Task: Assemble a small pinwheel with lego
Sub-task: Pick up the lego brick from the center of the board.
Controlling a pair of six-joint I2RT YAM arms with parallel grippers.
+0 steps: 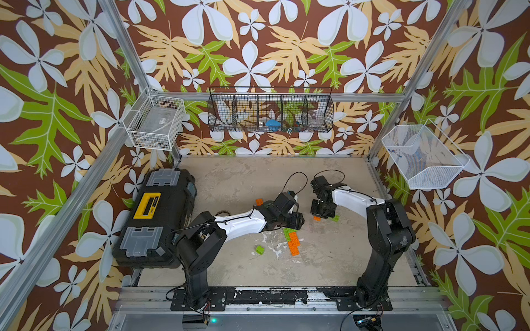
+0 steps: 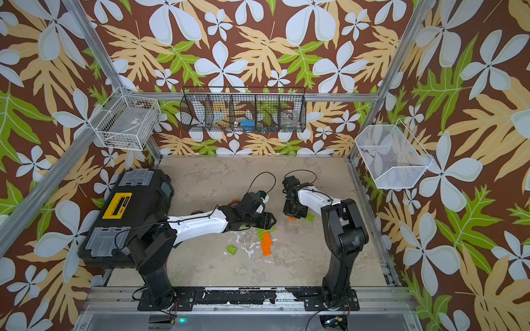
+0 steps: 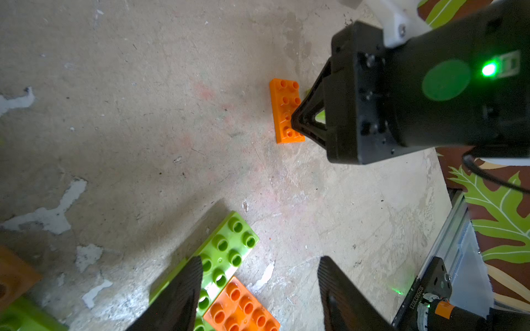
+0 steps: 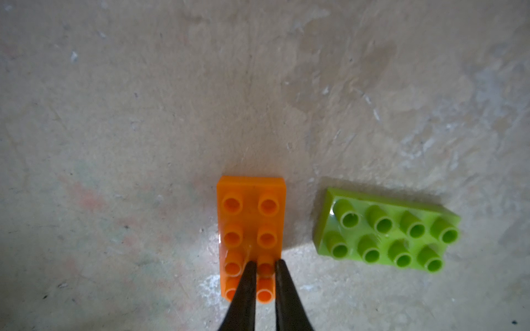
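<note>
2 arms [image 1: 241, 222] [image 1: 352, 197], 3 wire baskets [image 1: 152, 139] [image 1: 246, 114] [image 1: 430, 174], 1 toolbox [image 1: 156, 217], right wrist view: 1 orange brick [image 4: 251, 226], 1 lime brick [image 4: 387, 232]

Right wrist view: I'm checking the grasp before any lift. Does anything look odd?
Yes: the right gripper pinches a single stud near one end of the orange plate, not its sides; the plate lies flat on the table.

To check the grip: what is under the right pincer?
An orange brick; the right pincer is shut on one stud. Its fingers cover part of the brick's near end.
</note>
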